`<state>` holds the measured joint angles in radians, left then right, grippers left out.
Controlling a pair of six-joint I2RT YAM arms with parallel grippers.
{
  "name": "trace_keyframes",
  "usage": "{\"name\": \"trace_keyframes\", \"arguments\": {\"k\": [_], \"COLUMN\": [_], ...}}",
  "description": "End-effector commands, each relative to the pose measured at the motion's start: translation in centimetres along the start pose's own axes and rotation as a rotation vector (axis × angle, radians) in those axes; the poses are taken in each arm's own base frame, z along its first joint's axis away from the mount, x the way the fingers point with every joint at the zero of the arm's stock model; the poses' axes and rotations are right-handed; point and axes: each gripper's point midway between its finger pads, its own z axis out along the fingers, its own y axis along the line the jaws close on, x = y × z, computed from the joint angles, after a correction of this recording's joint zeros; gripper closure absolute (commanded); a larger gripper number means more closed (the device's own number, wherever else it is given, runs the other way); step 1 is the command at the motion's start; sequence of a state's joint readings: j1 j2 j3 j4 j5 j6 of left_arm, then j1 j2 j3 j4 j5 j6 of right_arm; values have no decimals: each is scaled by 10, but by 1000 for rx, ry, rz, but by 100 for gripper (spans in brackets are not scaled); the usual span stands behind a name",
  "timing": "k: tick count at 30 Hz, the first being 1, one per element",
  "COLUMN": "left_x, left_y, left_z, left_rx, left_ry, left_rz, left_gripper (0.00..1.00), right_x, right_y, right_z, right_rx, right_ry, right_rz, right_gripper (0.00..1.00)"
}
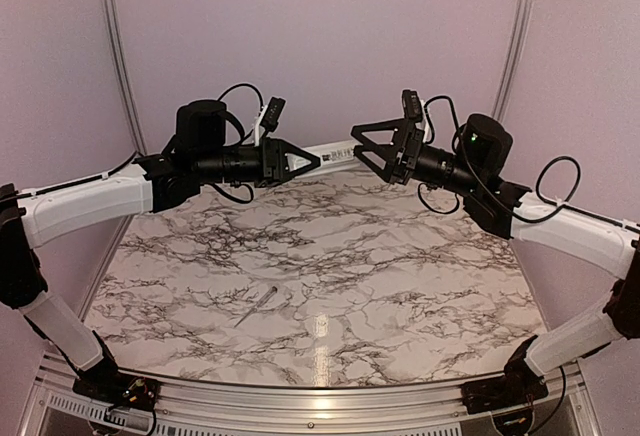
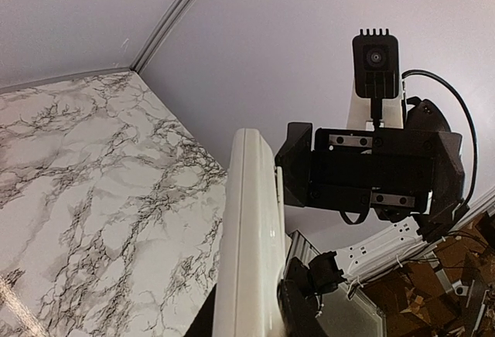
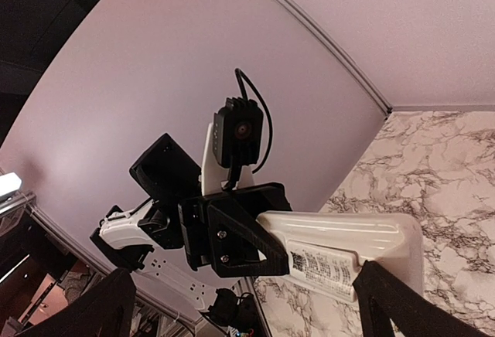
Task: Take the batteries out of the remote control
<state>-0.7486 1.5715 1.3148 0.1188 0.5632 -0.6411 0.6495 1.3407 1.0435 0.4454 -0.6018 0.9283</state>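
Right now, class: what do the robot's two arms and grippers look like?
The left arm and right arm have white shell links with black joints. The left gripper and right gripper are black triangular frames. Looped black cables reach a small black camera on each wrist.

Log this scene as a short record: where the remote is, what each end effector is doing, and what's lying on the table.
remote control: in the air, roughly level, above the table
left end effector: shut on one end of the remote control
right end effector: open, facing the remote control's other end
batteries: none visible
on the table: thin pale grey stick, toward the left arm's side
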Motion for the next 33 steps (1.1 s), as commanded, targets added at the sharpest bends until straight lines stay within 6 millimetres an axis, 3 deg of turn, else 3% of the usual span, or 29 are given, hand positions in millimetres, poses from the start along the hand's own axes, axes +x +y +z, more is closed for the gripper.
{"name": "trace_keyframes", "arguments": {"k": [1,19,33], "left_x": [-2,6,22], "left_y": [-49,4,38], "left_z": [8,16,25], "left_rx": [159,-80,-193], "left_ry": [-28,-31,21], "left_rz": [133,80,36], "left_gripper": [100,100,100], "right_x": [55,60,60], "right_y": [-2,-5,-4], "right_z": [4,4,5], "right_rx": [-44,-47,-49], "right_ry": [209,217,221], "right_rz": [136,169,169], "right_gripper": [2,2,2]}}
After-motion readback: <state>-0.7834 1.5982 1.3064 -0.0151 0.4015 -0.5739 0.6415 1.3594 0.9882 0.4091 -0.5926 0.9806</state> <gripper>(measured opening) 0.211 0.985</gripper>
